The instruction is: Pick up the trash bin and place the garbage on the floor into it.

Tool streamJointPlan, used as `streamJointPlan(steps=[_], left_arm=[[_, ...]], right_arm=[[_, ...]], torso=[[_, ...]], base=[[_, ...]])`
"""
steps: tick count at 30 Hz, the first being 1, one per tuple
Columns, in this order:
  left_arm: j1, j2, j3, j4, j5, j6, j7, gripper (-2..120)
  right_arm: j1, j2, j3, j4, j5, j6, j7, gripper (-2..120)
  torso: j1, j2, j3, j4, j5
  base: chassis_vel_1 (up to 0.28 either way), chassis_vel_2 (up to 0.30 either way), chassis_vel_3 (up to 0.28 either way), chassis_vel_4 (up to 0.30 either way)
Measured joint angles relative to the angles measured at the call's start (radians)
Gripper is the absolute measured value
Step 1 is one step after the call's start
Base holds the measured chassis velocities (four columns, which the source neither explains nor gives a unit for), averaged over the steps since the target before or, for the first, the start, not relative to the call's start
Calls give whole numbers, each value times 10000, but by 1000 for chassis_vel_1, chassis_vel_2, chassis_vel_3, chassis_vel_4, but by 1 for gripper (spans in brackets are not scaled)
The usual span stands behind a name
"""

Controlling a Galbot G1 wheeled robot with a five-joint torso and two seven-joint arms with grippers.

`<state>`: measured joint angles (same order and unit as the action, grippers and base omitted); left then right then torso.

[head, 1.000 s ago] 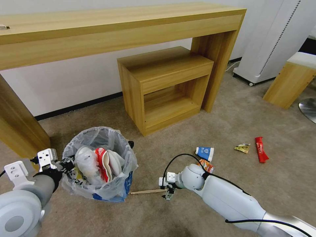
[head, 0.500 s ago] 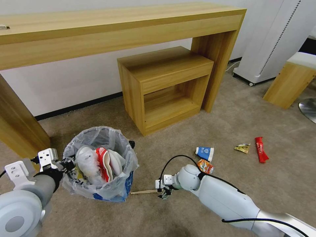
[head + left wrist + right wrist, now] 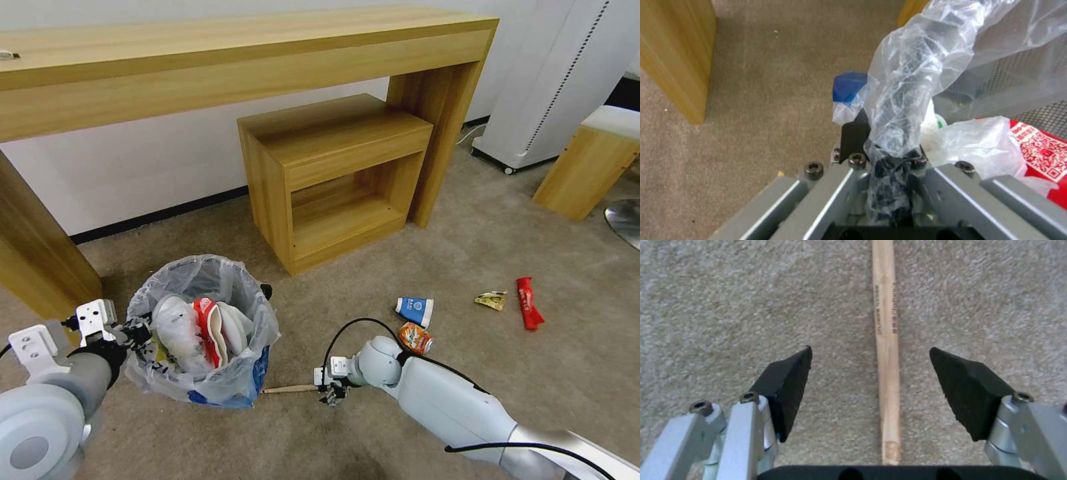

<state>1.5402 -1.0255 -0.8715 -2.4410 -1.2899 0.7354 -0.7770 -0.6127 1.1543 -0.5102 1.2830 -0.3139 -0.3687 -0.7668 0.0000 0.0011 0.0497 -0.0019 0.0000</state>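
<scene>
- Beige carpet floor (image 3: 467,260): trash bin (image 3: 200,330) stands beside the left gripper (image 3: 889,173), which is clenched on its bag-covered rim.
- Bin already holds several items; task judged more than half done.
- Left on floor: 1 stick (image 3: 887,373), 1 blue-white cup (image 3: 415,311), 1 orange can (image 3: 415,337), 1 yellow wrapper (image 3: 491,301), 1 red wrapper (image 3: 529,303).
- Right gripper (image 3: 871,386): jaws spread, straddling the stick's end, not yet closed.

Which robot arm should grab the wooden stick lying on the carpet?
The right. Its gripper hangs over the stick, jaws open on either side. The left gripper is busy, shut on the trash bin rim.
</scene>
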Motion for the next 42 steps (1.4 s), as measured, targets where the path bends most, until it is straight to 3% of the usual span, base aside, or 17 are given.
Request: streamJointPlan(steps=[11, 42], left_arm=[[48, -30, -11, -64, 35, 0, -2, 1], [-18, 33, 59, 45, 79, 0, -11, 1]], right_arm=[[-70, 2, 27, 1, -32, 20, -37, 46], [-46, 270, 390, -1051, -256, 318, -38, 45]], torso=[[0, 0, 0, 0, 1], [0, 0, 0, 0, 0]], base=[[0, 0, 0, 0], [0, 0, 0, 0]])
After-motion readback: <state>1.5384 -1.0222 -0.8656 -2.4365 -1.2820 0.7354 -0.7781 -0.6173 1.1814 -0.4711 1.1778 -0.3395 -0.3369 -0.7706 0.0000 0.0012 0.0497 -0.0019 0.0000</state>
